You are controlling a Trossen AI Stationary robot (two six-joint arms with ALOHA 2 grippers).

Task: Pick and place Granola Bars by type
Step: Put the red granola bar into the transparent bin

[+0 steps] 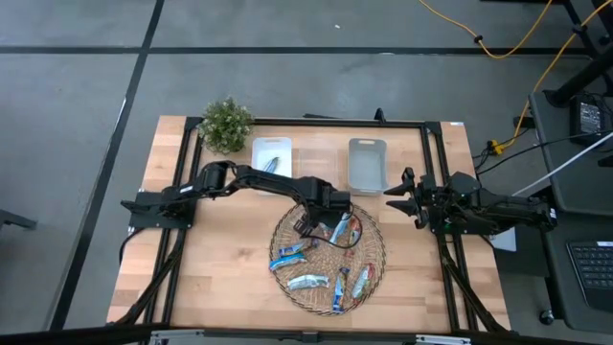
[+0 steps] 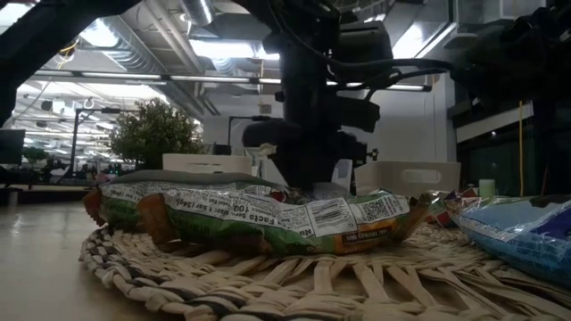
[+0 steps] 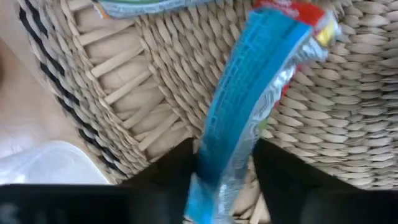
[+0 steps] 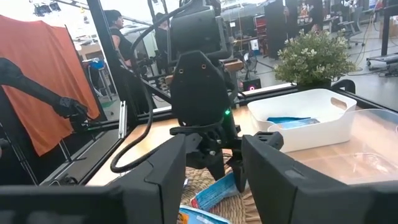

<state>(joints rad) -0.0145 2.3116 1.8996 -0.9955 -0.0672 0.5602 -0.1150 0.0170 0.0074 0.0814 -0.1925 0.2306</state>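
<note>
My left gripper point(image 3: 222, 167) clamps blue granola bar point(image 3: 249, 112) between fingers, over wicker basket tray point(image 3: 143, 81); other bars point(image 1: 306, 282) lie below. I see right gripper point(image 1: 402, 196) parked beside basket, fingers spread.

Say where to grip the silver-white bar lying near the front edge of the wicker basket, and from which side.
Take the silver-white bar across its narrow width at mid-length, coming straight down from above. It lies flat and lengthwise across the wicker basket, with open weave on both long sides for the fingers. The left gripper already holds a blue bar.
</note>
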